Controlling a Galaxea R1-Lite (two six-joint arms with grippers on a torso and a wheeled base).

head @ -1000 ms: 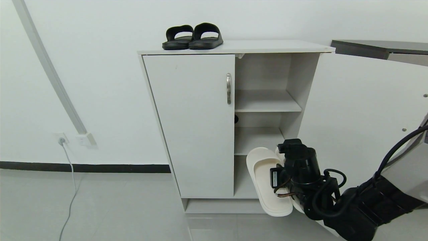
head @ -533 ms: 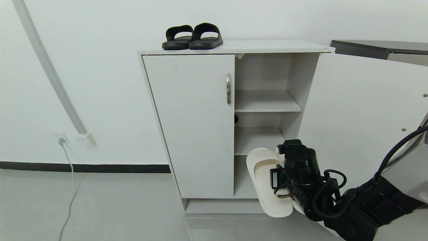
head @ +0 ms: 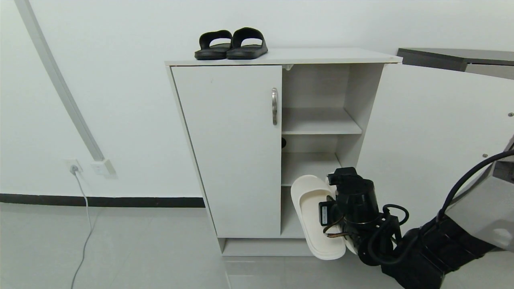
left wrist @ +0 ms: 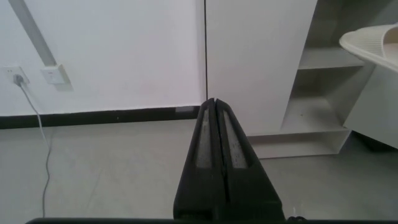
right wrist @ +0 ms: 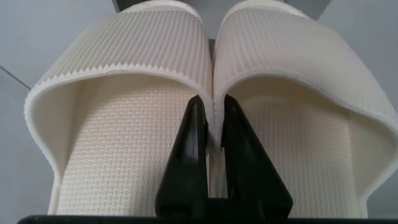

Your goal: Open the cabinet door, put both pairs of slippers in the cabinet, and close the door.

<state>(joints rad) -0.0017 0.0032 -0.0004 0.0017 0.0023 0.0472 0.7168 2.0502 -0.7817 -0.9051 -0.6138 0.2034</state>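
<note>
White slippers, clamped by their inner edges in the right gripper, hang at the mouth of the cabinet, its right door already open; black slippers sit on top, not yet stowed; the left gripper is pressed together, empty; closing the door comes last.

The cream rubbery slippers show ribbed, matt straps; the white boxy cabinet looks smooth laminate, its handle polished metal.
</note>
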